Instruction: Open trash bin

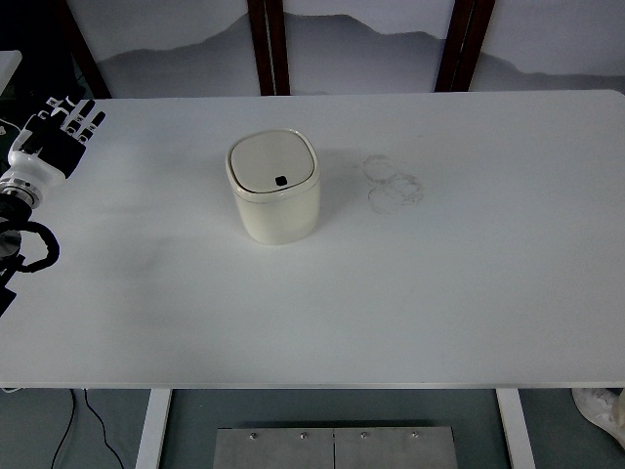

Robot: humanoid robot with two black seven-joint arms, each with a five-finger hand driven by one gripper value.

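Observation:
A small cream trash bin (274, 188) with rounded corners stands upright on the white table (410, 293), left of centre. Its flat lid is shut and has a small black button near the front edge. My left hand (59, 132) hovers at the table's far left edge, well left of the bin, with its fingers spread and empty. My right arm is out of view.
Faint round ring marks (394, 182) lie on the table to the right of the bin. Dark vertical posts (265, 44) stand behind the table's far edge. A black cable loop (34, 249) hangs by my left arm.

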